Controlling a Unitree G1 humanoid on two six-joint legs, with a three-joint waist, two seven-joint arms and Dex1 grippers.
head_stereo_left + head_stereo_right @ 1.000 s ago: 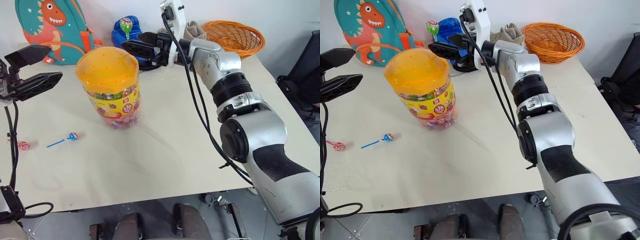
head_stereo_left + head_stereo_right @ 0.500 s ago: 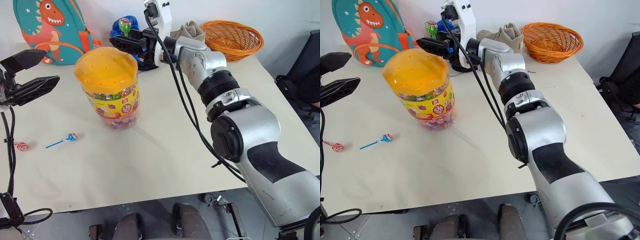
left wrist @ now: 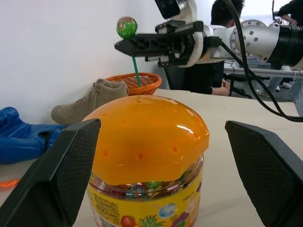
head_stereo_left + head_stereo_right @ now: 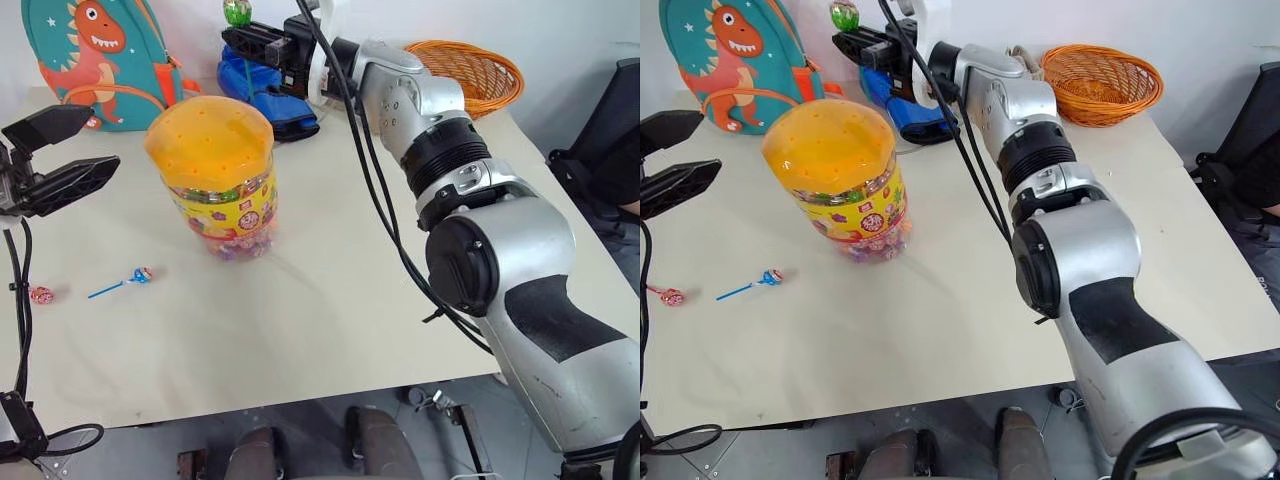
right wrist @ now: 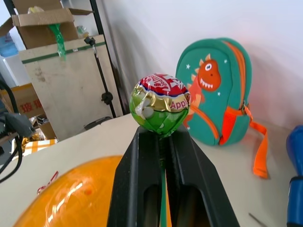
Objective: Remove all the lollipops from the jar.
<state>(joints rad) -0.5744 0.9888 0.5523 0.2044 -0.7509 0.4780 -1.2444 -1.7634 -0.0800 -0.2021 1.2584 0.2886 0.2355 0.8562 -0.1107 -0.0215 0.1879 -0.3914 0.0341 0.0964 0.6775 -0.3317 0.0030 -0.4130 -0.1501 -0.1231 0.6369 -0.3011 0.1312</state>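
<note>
The jar [image 4: 212, 175] stands upright mid-table, a clear tub with an orange holed lid and a yellow label. Above and behind it, my right gripper [image 4: 232, 38] is shut on the stick of the green lollipop [image 4: 236, 12], whose wrapped head [image 5: 160, 111] sits just above the fingers. The stick's lower end [image 3: 136, 71] hangs free above the lid. My left gripper [image 4: 100, 135] is open, level with the jar and to its left, not touching it. A blue-sticked lollipop [image 4: 130, 278] and a red one [image 4: 42, 295] lie on the table at the left.
A teal dinosaur backpack [image 4: 85, 55] and a blue padded item [image 4: 265, 90] stand at the table's back. An orange wicker basket [image 4: 470, 70] sits at the back right, a beige shoe [image 3: 90, 101] beside it. A person [image 3: 227, 14] is to the right of the table.
My right gripper closed on the green lollipop's stick and lifted it up, away from the jar's lid. The left gripper and the jar stayed where they were.
</note>
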